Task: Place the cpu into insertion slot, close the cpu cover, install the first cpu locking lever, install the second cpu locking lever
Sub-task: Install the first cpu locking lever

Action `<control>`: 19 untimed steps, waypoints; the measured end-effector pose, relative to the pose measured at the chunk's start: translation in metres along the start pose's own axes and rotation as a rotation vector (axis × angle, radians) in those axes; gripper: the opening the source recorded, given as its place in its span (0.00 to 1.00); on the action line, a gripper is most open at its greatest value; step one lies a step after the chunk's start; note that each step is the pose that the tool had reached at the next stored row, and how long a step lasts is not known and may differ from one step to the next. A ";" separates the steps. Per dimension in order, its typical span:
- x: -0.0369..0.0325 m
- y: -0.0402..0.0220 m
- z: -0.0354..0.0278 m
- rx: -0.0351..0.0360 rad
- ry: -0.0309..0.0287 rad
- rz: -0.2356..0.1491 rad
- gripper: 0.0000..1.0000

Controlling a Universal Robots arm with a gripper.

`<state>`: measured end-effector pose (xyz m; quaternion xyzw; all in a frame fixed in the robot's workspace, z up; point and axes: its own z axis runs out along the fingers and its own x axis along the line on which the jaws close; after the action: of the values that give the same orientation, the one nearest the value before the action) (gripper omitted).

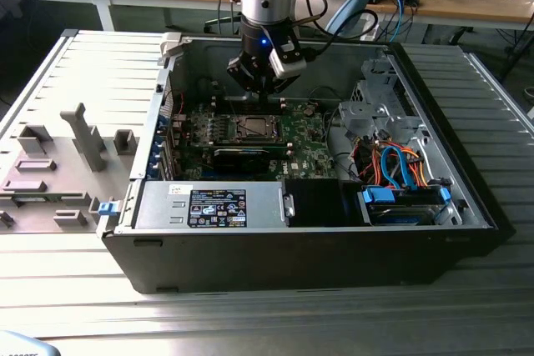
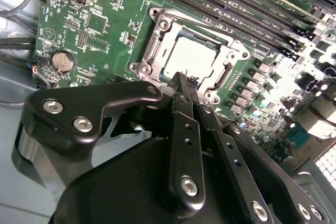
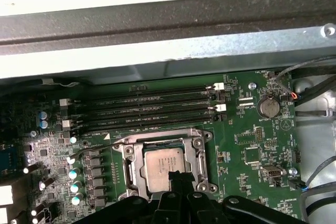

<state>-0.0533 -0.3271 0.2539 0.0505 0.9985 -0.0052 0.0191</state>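
The cpu (image 3: pixel 164 167) (image 2: pixel 189 59), a dull silver square, lies flat in the insertion slot (image 1: pixel 250 128) on the green motherboard (image 3: pixel 252 145). The cpu cover (image 3: pixel 137 167) (image 2: pixel 155 51), a metal frame plate, lies down around the chip, which shows through its window. A thin wire locking lever (image 3: pixel 84 152) sticks out from one side of the socket, and another rod (image 2: pixel 205 24) runs along its edge. My gripper (image 2: pixel 181 80) (image 3: pixel 176 178) (image 1: pixel 260 82) hovers at the socket's rim, shut, with nothing visible between the black fingers (image 2: pixel 182 129).
The motherboard sits inside an open computer case (image 1: pixel 317 248). Long black memory slots (image 3: pixel 152 106) run beside the socket. A coin battery (image 3: pixel 268 107), capacitors (image 3: pixel 73 174), a drive cage with orange and blue cables (image 1: pixel 400 168) and a grey fixture tray (image 1: pixel 67 164) are nearby.
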 end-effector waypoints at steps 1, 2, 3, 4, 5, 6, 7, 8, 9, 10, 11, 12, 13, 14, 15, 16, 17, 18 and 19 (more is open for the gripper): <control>0.0000 0.0000 0.0000 0.0000 0.0000 -0.002 0.11; 0.0000 0.0000 0.0000 -0.0001 0.0000 -0.005 0.11; 0.0000 0.0000 0.0000 -0.0002 0.0000 -0.007 0.11; 0.0000 0.0000 0.0000 -0.0003 0.0000 -0.008 0.11; 0.0000 0.0000 0.0000 -0.0004 -0.0001 -0.010 0.11; 0.0000 0.0000 0.0000 -0.0004 -0.0001 -0.011 0.11; 0.0000 0.0000 0.0000 -0.0005 -0.0001 -0.013 0.11; -0.0001 0.0000 0.0000 -0.0006 -0.0001 -0.015 0.11; -0.0001 0.0000 0.0000 -0.0006 -0.0001 -0.016 0.11; -0.0001 0.0000 0.0000 -0.0008 -0.0001 -0.018 0.11; 0.0000 0.0000 0.0000 -0.0008 -0.0002 -0.019 0.11; 0.0000 0.0000 0.0000 -0.0008 -0.0002 -0.021 0.11; 0.0000 0.0000 0.0000 -0.0010 -0.0002 -0.023 0.11; 0.0000 0.0000 0.0000 -0.0010 -0.0002 -0.026 0.11; 0.0000 0.0000 0.0000 -0.0011 -0.0003 -0.028 0.11; 0.0000 0.0000 0.0000 -0.0012 -0.0002 -0.029 0.11; 0.0000 0.0000 0.0000 -0.0012 -0.0003 -0.031 0.11; 0.0000 0.0000 0.0000 -0.0013 -0.0003 -0.032 0.11; 0.0000 0.0000 0.0000 -0.0013 -0.0003 -0.034 0.11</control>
<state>-0.0533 -0.3271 0.2539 0.0338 0.9992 -0.0049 0.0192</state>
